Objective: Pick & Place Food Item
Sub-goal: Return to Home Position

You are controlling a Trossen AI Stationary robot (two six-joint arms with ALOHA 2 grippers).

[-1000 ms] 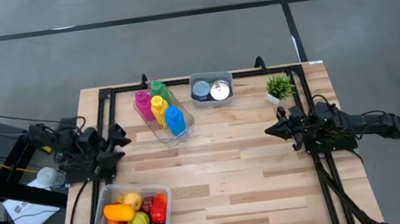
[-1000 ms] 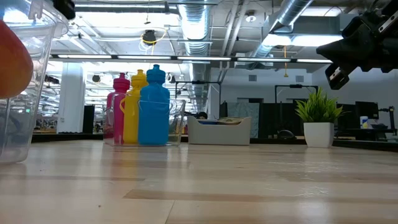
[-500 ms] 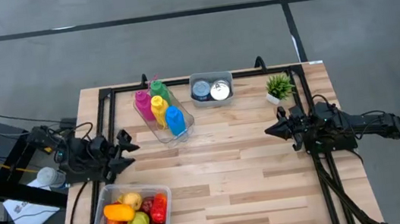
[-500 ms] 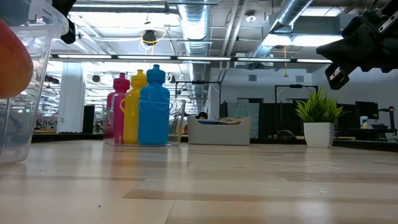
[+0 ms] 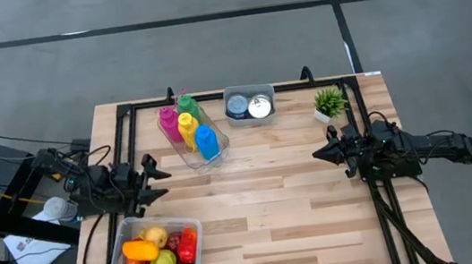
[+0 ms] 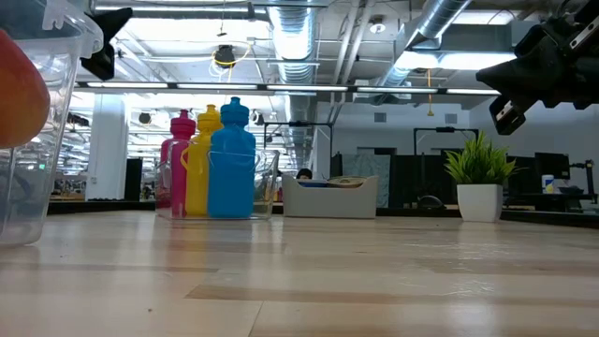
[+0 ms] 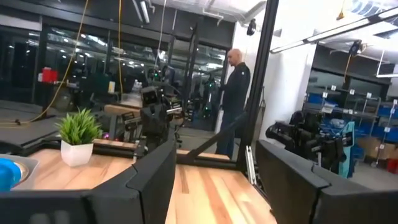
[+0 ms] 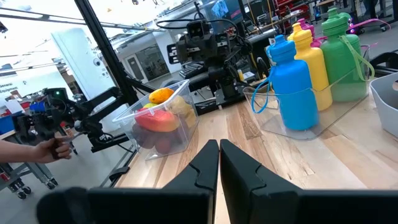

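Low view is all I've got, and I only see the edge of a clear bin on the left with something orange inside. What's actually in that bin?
Observer: The clear bin holds a pile of fruit: a yellow mango, red fruit and a green fruit.
Operator: Is the left tool carrying anything?
Observer: No. The left tool is open and empty, over the left side of the table, apart from the bin.
Operator: And the right tool?
Observer: Its wrist view shows the right tool shut with nothing between its fingers; it sits over the table's right side, near the potted plant.
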